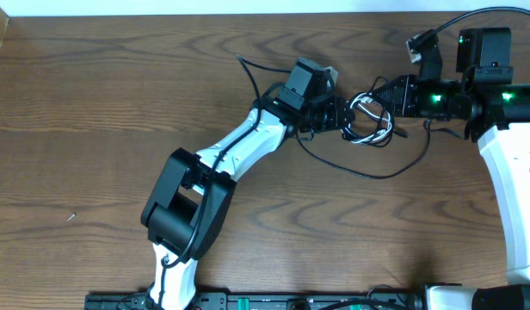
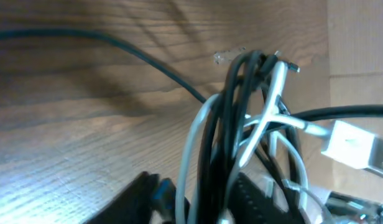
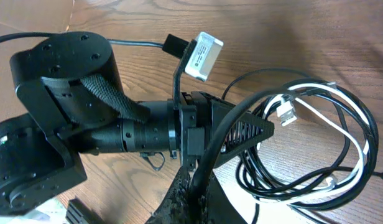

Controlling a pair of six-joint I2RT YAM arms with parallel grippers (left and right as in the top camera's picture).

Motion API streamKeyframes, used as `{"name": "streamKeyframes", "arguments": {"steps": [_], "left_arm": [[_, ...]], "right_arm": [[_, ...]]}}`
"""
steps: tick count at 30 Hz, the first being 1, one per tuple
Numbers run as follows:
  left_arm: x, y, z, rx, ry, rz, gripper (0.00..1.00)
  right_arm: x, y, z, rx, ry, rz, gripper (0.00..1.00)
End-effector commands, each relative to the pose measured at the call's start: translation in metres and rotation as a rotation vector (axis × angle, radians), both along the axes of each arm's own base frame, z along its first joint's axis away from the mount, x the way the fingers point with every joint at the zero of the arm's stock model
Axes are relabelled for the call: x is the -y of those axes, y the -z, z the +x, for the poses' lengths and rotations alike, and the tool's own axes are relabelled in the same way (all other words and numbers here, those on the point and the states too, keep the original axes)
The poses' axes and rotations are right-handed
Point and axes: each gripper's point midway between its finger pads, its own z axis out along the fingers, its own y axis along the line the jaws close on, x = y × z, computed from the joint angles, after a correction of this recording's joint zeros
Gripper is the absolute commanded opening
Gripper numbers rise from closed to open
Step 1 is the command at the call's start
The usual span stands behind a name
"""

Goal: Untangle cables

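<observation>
Cables (image 2: 241, 124) bunch above brown wood-grain table (image 2: 86, 93); pale wall (image 1: 248, 7), possibly, beyond.

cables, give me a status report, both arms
Left gripper closing on tangled bundle of thin black and white cables. Right gripper shut on one black cable from the same bundle, higher up. Not yet untangled.

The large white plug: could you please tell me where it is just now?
The white plug sits right of centre in the right wrist view, just right of the left arm's fingers, among the tangled cables.
</observation>
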Motion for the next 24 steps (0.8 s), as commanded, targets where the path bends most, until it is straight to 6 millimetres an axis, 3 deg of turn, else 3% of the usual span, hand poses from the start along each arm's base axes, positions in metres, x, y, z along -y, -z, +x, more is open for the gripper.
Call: {"name": "streamKeyframes", "arguments": {"steps": [1,4,10,17,21,24], "left_arm": [[0.0,0.0,0.007,0.024,-0.017,0.015,0.26],[-0.003,-0.001,0.01,0.027,-0.024,0.013,0.08],[-0.023,-0.01,0.026,0.039,-0.061,0.002,0.08],[-0.058,-0.051,0.046,0.099,-0.076,-0.067,0.07],[-0.068,-0.078,0.045,0.118,-0.061,-0.123,0.08],[-0.074,-0.098,0.042,0.136,-0.053,-0.152,0.08]], "right_arm": [[-0.002,-0.004,0.0,0.007,-0.005,0.004,0.01],[0.005,0.002,0.001,-0.01,0.035,-0.035,0.01],[0.056,0.033,0.003,-0.141,0.307,-0.232,0.01],[0.129,0.056,-0.005,-0.267,0.58,-0.367,0.01],[0.153,0.068,-0.007,-0.321,0.637,-0.386,0.01],[0.159,0.082,-0.006,-0.368,0.644,-0.391,0.01]]}}
